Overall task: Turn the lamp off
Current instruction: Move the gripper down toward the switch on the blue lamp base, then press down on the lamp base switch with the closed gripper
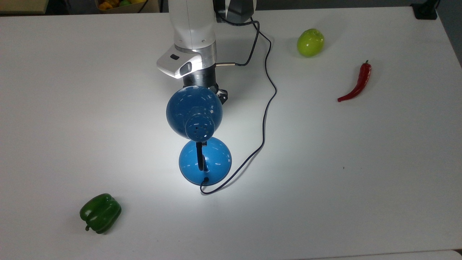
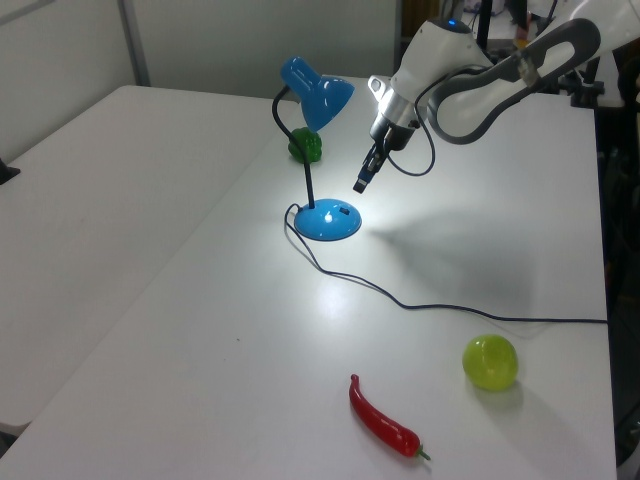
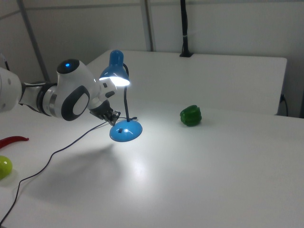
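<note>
The blue lamp is lit, and a bright pool of light lies on the white table. Its domed shade hangs over the round base; in the left view the shade stands above the base. A thin dark cord runs from the base to the table's far edge. My gripper is shut and empty, tilted down, and hovers just above the base near its small dark switch. In the right view the gripper sits under the glowing shade, close to the base.
A green apple and a red chili lie at the top view's right. A green bell pepper rests at the top view's lower left. The cord snakes across the table beside the arm.
</note>
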